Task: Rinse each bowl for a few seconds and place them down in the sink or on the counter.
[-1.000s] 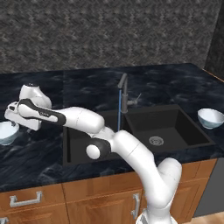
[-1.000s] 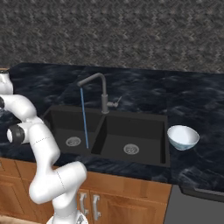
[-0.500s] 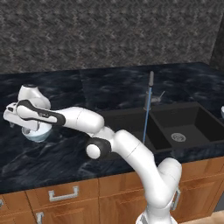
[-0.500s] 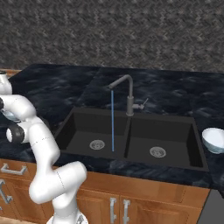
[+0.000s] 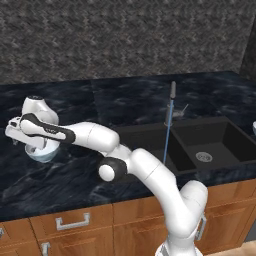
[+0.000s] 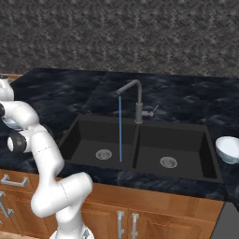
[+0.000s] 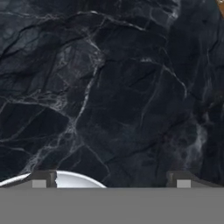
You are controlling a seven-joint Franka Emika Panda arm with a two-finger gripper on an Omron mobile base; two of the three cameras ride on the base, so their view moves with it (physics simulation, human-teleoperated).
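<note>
One small white bowl (image 5: 46, 153) sits on the glossy black counter (image 5: 75, 175) far left of the sink (image 5: 210, 142). My gripper (image 5: 31, 145) hangs just over it, with the arm stretched out to the left. In the hand view the gripper (image 7: 111, 180) is open. Its left fingertip (image 7: 43, 179) stands at the bowl's rim (image 7: 76, 180), and part of the rim and bare counter (image 7: 122, 96) lie between the tips. The other bowl (image 6: 228, 149) rests on the counter right of the sink (image 6: 140, 144). A thin blue stream of water (image 6: 120, 130) runs from the faucet (image 6: 136, 98) into the left basin.
The grey speckled back wall (image 5: 125, 40) rises behind the counter. Brown cabinets with silver handles (image 5: 72, 221) run below the front edge. A brown edge shows at the counter's far left (image 6: 9, 76).
The base has driven left, so the sink and the right bowl slid right in both base views. My hand has come over the left bowl. The jaws have stayed open.
</note>
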